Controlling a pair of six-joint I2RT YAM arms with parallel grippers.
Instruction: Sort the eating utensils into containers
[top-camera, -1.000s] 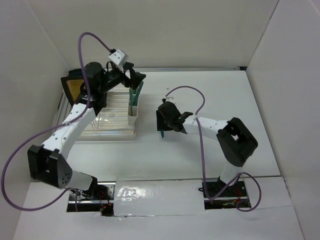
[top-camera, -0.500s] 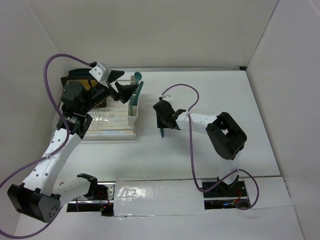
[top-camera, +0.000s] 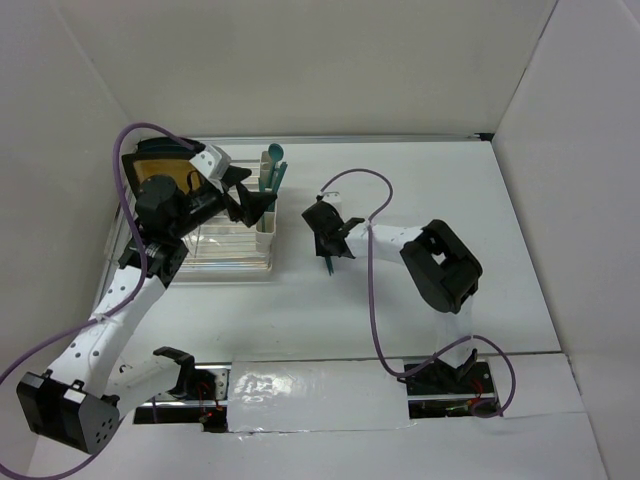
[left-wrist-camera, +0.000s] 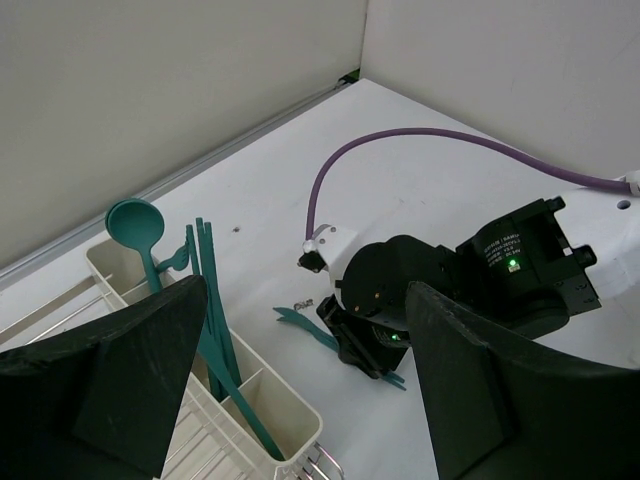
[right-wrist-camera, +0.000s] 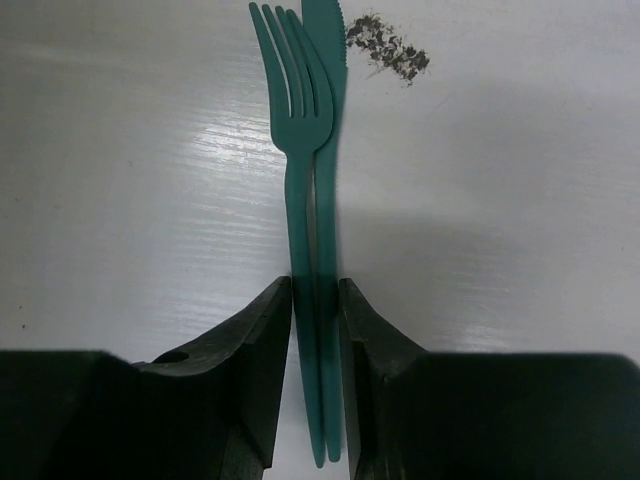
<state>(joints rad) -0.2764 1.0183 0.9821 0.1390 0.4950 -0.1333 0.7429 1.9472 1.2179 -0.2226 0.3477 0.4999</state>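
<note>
the left tool (top-camera: 250, 196) has just backed off from the containers (top-camera: 266, 238) at the right end of the dish rack (top-camera: 215, 252). a second ago it hung right over the far cup, and now it sits lower and closer to the rack's middle with its fingers spread wide and nothing between them. the left wrist view shows what it left behind: a teal spoon (left-wrist-camera: 135, 222) standing bowl-up in the far cup beside several other teal handles that lean in the same cup. that delivery looks finished, and the arm seems free for another pick. the right arm has meanwhile folded in toward the rack, and the right tool (right-wrist-camera: 315, 322) has slid a little left along the table (top-camera: 450, 180), staying low. its wrist view shows the fingers drawn in tight on two handles at once, a fork (right-wrist-camera: 297, 120) and a knife (right-wrist-camera: 328, 200). they lie flat and side by side on the table just right of the rack, with their heads pointing away from the tool. so the tool is pinched on the pair, though neither piece looks lifted yet. carrying both may be awkward, because sorting probably calls for different cups. a double grip like this could also let one handle slip.
</note>
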